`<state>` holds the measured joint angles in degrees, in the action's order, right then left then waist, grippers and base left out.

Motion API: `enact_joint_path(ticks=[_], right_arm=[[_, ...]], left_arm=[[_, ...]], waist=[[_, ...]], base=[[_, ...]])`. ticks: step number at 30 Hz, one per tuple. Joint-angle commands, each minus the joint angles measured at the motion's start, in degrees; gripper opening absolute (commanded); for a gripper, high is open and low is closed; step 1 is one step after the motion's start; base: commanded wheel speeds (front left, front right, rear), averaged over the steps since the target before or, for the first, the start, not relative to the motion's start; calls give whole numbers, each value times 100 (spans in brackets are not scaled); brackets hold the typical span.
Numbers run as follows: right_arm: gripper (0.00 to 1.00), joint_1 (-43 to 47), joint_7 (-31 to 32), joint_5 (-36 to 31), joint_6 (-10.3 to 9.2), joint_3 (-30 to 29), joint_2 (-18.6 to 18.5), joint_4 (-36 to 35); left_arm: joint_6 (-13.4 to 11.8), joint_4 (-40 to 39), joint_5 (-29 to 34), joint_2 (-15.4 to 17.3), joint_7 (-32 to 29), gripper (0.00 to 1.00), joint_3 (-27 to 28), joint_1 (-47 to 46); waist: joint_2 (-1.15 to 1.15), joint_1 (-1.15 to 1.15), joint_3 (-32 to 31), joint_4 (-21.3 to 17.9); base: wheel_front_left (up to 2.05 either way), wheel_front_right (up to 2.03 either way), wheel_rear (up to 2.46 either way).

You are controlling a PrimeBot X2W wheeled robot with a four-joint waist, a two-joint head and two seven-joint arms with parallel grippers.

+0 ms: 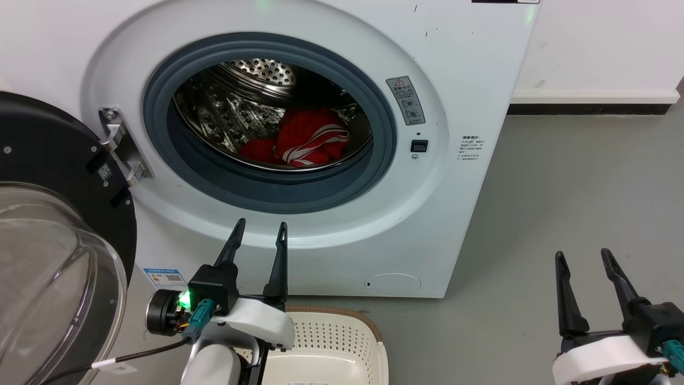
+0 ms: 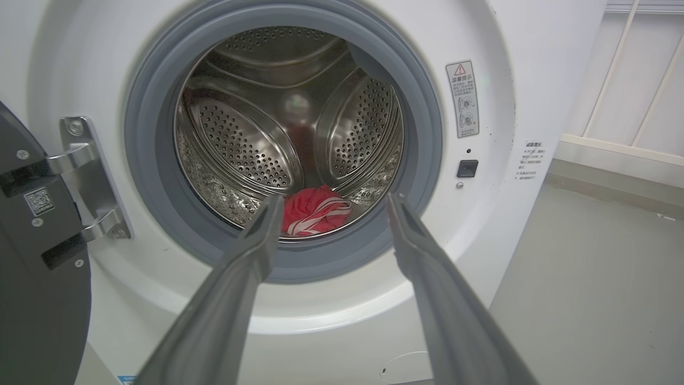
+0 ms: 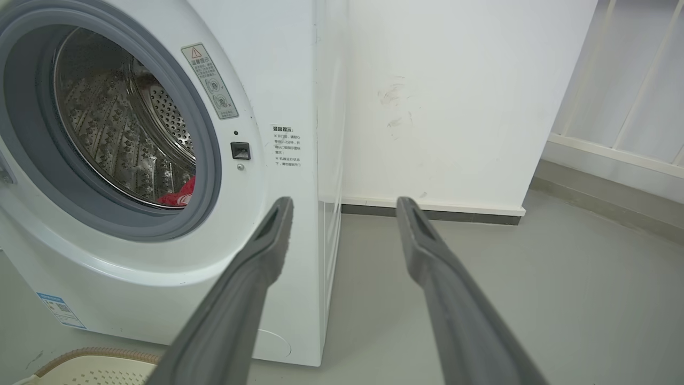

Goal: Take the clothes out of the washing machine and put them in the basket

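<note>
1. While the washing machine (image 1: 459,64) stands with its black-framed glass door (image 1: 48,160) swung open to the left, the red garment (image 1: 307,136) with white stripes lies bunched at the bottom of the perforated steel drum (image 1: 224,107), just behind the grey rubber rim of the porthole.
2. The cream basket (image 1: 342,342) with its brown rim sits on the grey floor (image 1: 561,176), near the camera and just in front of the machine, below the porthole.
3. The left fingers (image 1: 279,262) are spread wide and hold nothing. They rise above the basket's left side, outside the machine, with their tips level with the white ring under the porthole. In the left wrist view they point into the opening, and the garment shows between the tips, farther in.
4. The right fingers (image 1: 565,294) are also spread wide and hold nothing. They stand low at the right over bare floor, well apart from the machine and the basket. In the right wrist view they point toward the machine's right front corner and the white wall (image 3: 454,96) beyond.
</note>
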<state>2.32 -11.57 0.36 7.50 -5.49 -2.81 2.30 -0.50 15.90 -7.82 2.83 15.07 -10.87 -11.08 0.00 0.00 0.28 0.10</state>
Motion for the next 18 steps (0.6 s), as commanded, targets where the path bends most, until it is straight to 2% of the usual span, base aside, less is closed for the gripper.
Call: enact_joint_path(ticks=[1,8,9,18], right_arm=[[100,-11,-22,-4,-2,-9,-13,-18],[100,-108,6,62,-2,-35,-13,-159],[100,-195,19,76,-2,-37,-12,-265],[100,-555,31,120,-2,44,-12,-539]], left_arm=[[-14,5,-33,9,16,100,-15,-62],[-27,24,-50,8,16,100,-46,-220],[-45,87,-77,8,16,100,-56,-411],[-118,467,-86,7,15,100,67,-1237]], waist=[[0,0,2,3],[0,0,242,55],[0,0,485,67],[0,0,1358,-22]], base=[[0,0,0],[0,0,0],[0,0,0],[0,0,0]])
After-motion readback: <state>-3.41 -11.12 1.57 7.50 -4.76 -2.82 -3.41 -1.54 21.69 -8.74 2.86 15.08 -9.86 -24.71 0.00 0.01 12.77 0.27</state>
